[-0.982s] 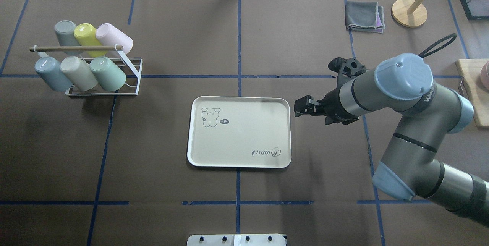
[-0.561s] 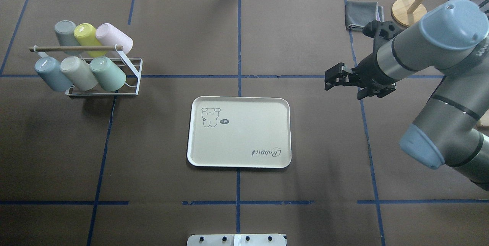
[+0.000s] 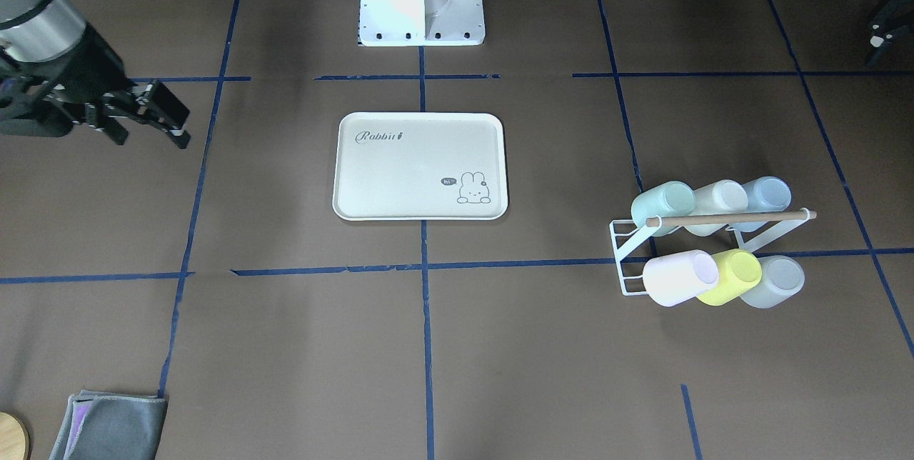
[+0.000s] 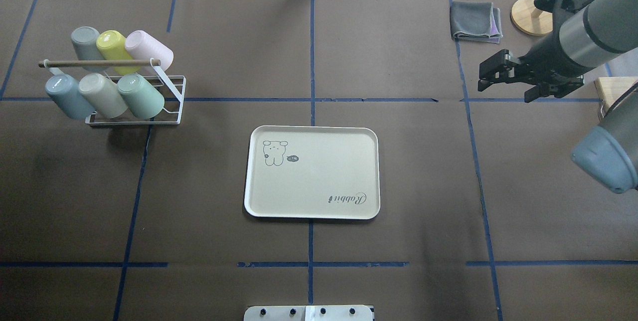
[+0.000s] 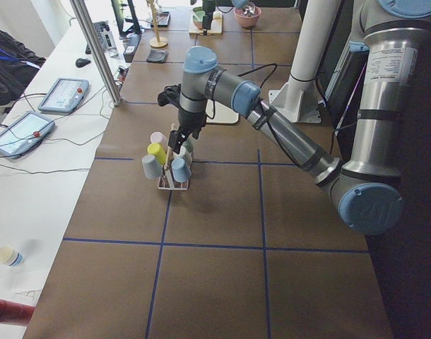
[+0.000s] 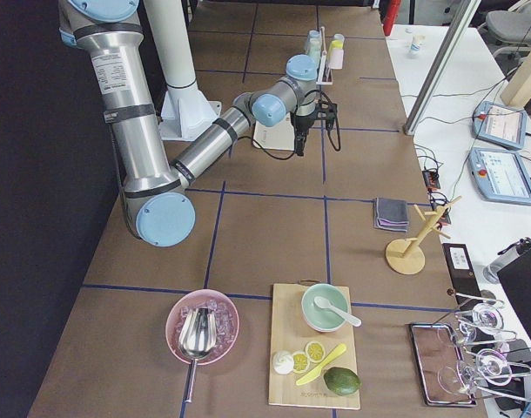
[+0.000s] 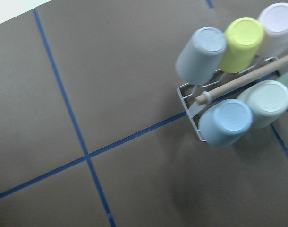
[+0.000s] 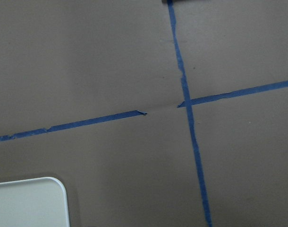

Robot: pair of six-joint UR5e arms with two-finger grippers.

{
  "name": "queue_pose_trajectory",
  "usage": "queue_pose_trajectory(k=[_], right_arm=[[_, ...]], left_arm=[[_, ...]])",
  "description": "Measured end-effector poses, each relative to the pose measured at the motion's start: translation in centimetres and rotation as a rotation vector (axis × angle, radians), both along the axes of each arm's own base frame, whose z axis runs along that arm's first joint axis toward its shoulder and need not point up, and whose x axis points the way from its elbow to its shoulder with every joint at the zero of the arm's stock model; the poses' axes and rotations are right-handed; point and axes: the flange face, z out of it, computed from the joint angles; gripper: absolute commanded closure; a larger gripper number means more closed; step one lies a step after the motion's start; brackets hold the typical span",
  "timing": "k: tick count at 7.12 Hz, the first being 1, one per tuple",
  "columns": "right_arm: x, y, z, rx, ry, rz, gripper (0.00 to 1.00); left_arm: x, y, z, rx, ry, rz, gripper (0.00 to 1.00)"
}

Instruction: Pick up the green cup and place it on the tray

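Observation:
The green cup (image 4: 141,95) lies tilted on the white wire rack (image 4: 172,111), at the right end of its lower row; it also shows in the front view (image 3: 663,204). The cream tray (image 4: 324,176) sits bare at the table's middle, with its corner in the right wrist view (image 8: 26,203). My right gripper (image 4: 482,78) hangs open and holds nothing, well to the right of the tray. The left gripper (image 5: 178,140) shows only in the exterior left view, high near the rack, and it is open. The left wrist view looks down on the rack (image 7: 191,101).
The rack also carries a yellow cup (image 4: 112,44), a pink cup (image 4: 149,48) and grey and blue ones. A folded grey cloth (image 4: 476,21) and a wooden stand (image 4: 533,16) sit at the far right. A wooden board (image 4: 615,111) lies at the right edge.
My right gripper has drawn back from beside the tray's right edge, moving right and towards the far side. Tray, rack and cups have not moved.

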Motion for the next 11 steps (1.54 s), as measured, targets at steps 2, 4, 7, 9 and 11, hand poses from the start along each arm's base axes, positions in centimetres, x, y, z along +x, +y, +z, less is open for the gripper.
queue_pose_trajectory(k=[2, 4, 7, 9, 11], right_arm=[[5.8, 0.7, 5.1, 0.062, 0.092, -0.071, 0.00], [10.0, 1.7, 9.1, 0.102, 0.146, -0.127, 0.00], [13.0, 2.5, 12.0, 0.112, 0.174, -0.152, 0.00], [14.0, 2.9, 13.4, 0.101, 0.179, -0.159, 0.00], [14.4, 3.0, 14.7, 0.087, 0.186, -0.165, 0.00]], left_arm=[[3.1, 1.5, -3.7, 0.084, -0.092, 0.043, 0.00], [6.2, 2.0, -7.6, 0.182, -0.234, 0.051, 0.00], [13.9, 2.8, -11.9, 0.270, -0.515, 0.128, 0.00], [19.7, 4.8, -13.1, 0.362, -0.720, 0.211, 0.00], [25.3, 6.8, -12.0, 0.434, -0.912, 0.338, 0.01]])
